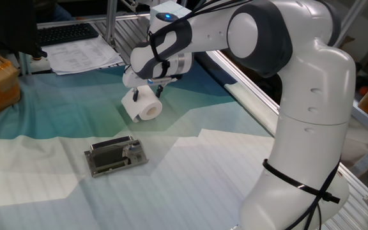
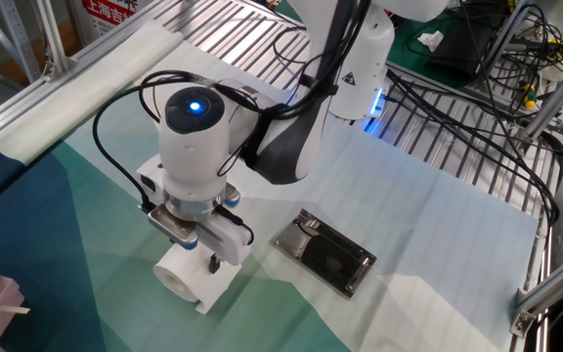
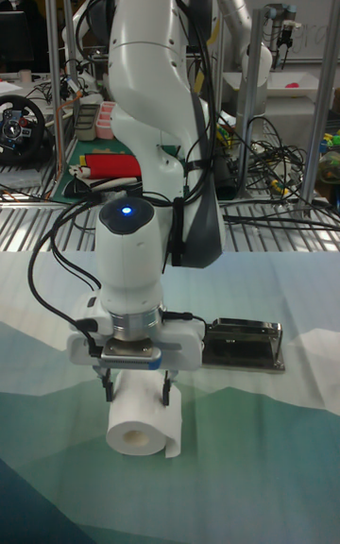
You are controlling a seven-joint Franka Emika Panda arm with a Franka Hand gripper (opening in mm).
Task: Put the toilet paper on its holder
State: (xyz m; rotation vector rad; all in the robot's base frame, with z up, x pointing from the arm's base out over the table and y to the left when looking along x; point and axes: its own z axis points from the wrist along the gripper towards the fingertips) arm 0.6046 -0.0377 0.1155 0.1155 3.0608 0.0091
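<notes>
Green-and-white cloth [image 1: 190, 172], smooth with faint ribbing on its pale part, is spread over the table, and ridged metal slats [image 2: 223, 29] are seen beyond its edge. The gripper [image 3: 138, 384] is pointed straight down, its two dark fingers [image 3: 166, 391] spread to either side of the toilet paper [image 3: 144, 416]; whether the pads press the soft white cylinder cannot be told. The roll is lying on its side on the cloth directly beneath the gripper, its hollow core [image 1: 150, 112] showing at one end and a loose tail [image 3: 174, 433] hanging flat beside it. The holder [image 2: 324, 252], a flat rectangular metal plate with silver rim and dark centre, is lying on the cloth near the gripper, apart from the roll.
</notes>
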